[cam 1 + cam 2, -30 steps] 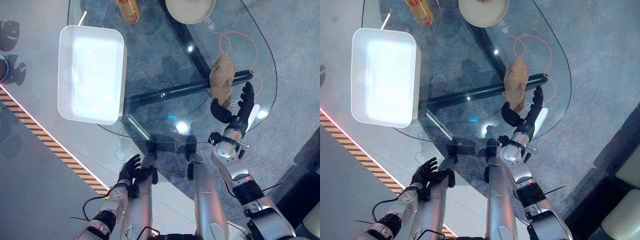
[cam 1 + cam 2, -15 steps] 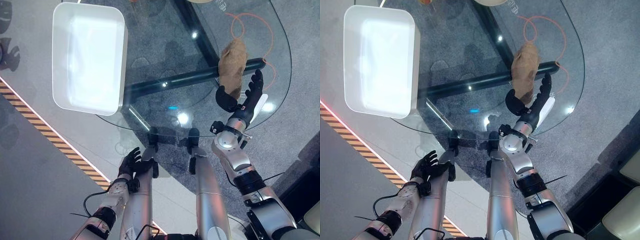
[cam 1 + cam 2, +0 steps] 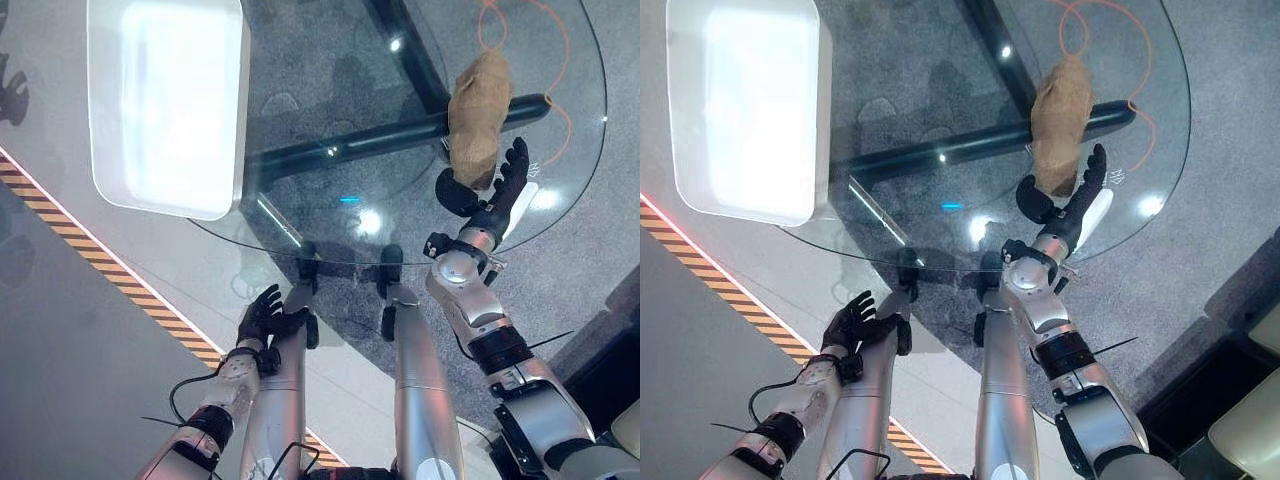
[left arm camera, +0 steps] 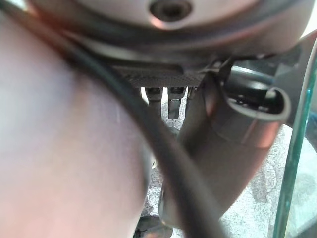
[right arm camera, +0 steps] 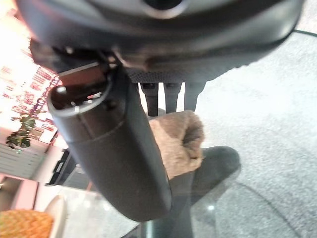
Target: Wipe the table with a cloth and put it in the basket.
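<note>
Right hand [image 3: 487, 195] has crept up to the crumpled tan cloth [image 3: 477, 112] on the round glass worktop [image 3: 340, 225], fingers spread, holding nothing; grasping comes next.

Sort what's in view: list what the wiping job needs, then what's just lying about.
For the job:
brown cloth
glass table
white basket
right hand, open beside the cloth

Lying about:
orange cord
left hand, idle below the table edge

Grey carpet [image 3: 600, 260], striped floor tape [image 3: 110, 285], pale floor [image 3: 60, 380]
</note>
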Motion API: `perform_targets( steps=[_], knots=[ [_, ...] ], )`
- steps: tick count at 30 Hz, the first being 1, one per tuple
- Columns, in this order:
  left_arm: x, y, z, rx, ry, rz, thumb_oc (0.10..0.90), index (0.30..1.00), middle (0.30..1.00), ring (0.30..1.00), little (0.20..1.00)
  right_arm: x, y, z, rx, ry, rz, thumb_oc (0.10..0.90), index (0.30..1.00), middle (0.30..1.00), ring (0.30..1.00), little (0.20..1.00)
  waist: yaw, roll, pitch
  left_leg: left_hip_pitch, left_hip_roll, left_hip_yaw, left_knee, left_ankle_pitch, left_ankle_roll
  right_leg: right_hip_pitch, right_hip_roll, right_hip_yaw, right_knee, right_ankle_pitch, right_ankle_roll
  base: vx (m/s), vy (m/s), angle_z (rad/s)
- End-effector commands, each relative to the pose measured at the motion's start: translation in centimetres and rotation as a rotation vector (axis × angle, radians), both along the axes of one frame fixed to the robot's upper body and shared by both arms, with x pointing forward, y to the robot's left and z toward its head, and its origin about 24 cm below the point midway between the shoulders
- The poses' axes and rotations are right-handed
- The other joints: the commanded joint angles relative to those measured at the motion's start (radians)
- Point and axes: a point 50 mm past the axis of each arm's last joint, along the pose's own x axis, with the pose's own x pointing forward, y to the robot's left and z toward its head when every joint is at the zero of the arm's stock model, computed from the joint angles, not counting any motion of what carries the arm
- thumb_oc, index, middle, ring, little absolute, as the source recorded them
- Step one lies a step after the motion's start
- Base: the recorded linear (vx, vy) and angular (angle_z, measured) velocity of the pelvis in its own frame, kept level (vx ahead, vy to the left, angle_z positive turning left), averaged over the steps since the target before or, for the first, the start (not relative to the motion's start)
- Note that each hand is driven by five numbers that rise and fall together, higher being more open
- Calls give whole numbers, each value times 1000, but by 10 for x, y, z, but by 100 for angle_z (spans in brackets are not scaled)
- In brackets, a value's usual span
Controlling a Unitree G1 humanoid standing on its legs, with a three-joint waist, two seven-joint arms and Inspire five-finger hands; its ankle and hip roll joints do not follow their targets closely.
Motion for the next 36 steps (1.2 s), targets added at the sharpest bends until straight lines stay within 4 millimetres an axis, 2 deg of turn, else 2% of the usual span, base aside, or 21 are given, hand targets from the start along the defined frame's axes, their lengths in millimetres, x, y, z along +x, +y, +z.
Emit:
perform_targets(
  steps=[1,6,18,23,29,30,31,32,36],
  knots=[
    [-20,-37,-15,-83,53,-68,800,900,900,900,900,-4,-24,48,-38,-203,-45,800,900,900,900,900,-4,37,-10,-48,-67,22,161,-129,54,-6,45,-80,-148,145,-25,0,0,0],
    [-18,-34,-14,-79,57,-66,800,900,900,900,900,5,-34,58,-70,-152,-75,800,900,900,900,900,7,41,-10,-66,-68,16,167,-131,51,-24,41,-89,-141,145,-23,10,-5,4],
    [-20,-30,-13,-65,57,-73,800,900,900,900,900,11,-40,83,-122,-166,-69,800,900,900,900,900,25,43,-10,-98,-71,2,185,-139,48,-52,36,-99,-122,137,-22,10,0,4],
    [-20,-27,-13,-70,51,-64,800,900,900,900,900,14,-41,77,-125,-88,-76,800,900,900,900,900,28,43,-10,-108,-71,-1,187,-139,47,-63,36,-102,-115,137,-22,0,0,0],
    [-18,-28,-10,-76,35,-66,800,900,900,900,900,18,-52,60,-85,23,-110,800,900,900,900,900,33,43,-10,-123,-71,-5,193,-141,50,-77,34,-106,-105,136,-22,13,-4,3],
    [-18,-28,-9,-78,34,-67,800,900,900,900,900,19,-51,58,-86,35,-98,715,827,827,827,815,35,44,-10,-127,-70,-6,195,-141,50,-81,33,-108,-103,136,-22,0,0,0],
    [-18,-29,-9,-77,35,-68,800,900,900,900,900,20,-50,57,-89,46,-95,317,486,486,486,417,37,44,-10,-132,-71,-7,198,-141,50,-85,33,-108,-101,136,-23,0,0,0],
    [-18,-29,-9,-76,37,-69,800,900,900,900,900,21,-50,57,-91,54,-93,100,300,300,300,200,38,44,-10,-134,-72,-9,198,-141,50,-86,33,-109,-99,136,-23,0,0,0],
    [-20,-28,-10,-72,36,-73,800,900,900,900,900,24,-49,55,-100,92,-74,100,300,300,300,200,43,44,-10,-142,-73,-14,198,-142,49,-93,33,-112,-97,134,-23,8,-6,3]
  ],
)
